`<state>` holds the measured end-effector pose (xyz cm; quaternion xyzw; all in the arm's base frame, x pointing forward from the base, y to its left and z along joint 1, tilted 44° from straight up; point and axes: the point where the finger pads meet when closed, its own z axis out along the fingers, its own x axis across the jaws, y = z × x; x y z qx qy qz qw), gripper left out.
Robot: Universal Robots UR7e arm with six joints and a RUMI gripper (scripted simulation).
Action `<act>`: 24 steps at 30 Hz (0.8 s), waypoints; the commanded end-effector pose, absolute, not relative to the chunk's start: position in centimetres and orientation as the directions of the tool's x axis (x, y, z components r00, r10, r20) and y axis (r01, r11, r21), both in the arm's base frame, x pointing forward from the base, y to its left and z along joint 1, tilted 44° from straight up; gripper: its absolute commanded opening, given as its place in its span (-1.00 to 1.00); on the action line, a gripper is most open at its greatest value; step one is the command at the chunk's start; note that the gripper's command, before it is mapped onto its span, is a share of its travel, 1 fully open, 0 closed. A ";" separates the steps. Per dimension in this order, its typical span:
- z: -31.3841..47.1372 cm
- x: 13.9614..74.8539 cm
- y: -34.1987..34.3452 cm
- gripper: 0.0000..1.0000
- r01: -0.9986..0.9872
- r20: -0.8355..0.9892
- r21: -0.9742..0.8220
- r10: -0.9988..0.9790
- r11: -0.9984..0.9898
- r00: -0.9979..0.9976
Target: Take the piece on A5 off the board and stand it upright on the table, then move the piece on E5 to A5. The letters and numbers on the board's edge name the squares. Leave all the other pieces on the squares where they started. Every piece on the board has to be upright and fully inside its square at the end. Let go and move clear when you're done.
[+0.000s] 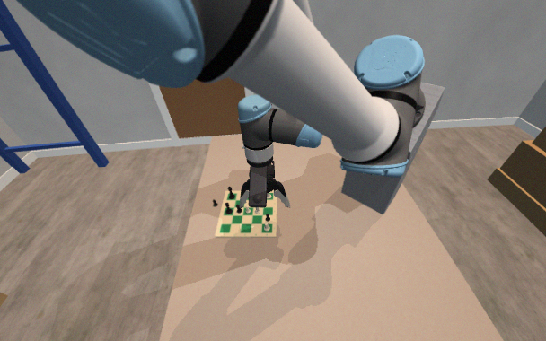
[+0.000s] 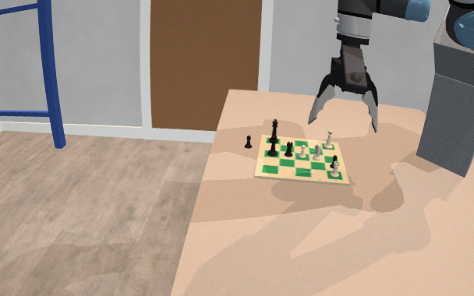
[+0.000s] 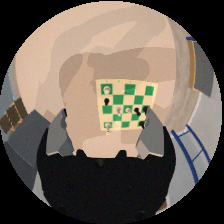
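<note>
The small green and cream chessboard (image 2: 300, 160) lies on the tan table; it also shows in the top view (image 1: 247, 219) and in the wrist view (image 3: 127, 106). A small black pawn (image 2: 248, 142) (image 1: 215, 203) stands upright on the table just left of the board. A white piece (image 2: 330, 139) stands upright on the board's far right corner square, and it shows in the wrist view (image 3: 108, 125). My gripper (image 2: 343, 125) (image 1: 264, 199) hangs open and empty above that corner, well clear of the piece. I cannot read the square labels.
Other pieces stand upright on the board: a tall black piece (image 2: 274, 130) at the far left corner, two black pieces (image 2: 272, 149) and two white pieces (image 2: 316, 152) in a middle row, and a black and a white piece (image 2: 335, 169) at the near right. A grey robot pedestal (image 2: 448, 121) stands at the right.
</note>
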<state>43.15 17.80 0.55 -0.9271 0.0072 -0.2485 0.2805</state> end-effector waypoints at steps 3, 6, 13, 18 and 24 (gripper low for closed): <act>0.8 43.1 17.6 1.00 0.126 0.459 -0.523 -0.154 -0.843 0.875; 0.9 42.9 17.6 1.00 0.126 0.458 -0.524 -0.154 -0.842 0.875; 1.5 42.6 17.2 1.00 0.126 0.458 -0.524 -0.154 -0.842 0.875; 2.1 42.2 16.7 1.00 0.126 0.458 -0.524 -0.154 -0.842 0.875; 2.6 41.8 16.3 1.00 0.126 0.458 -0.524 -0.154 -0.842 0.875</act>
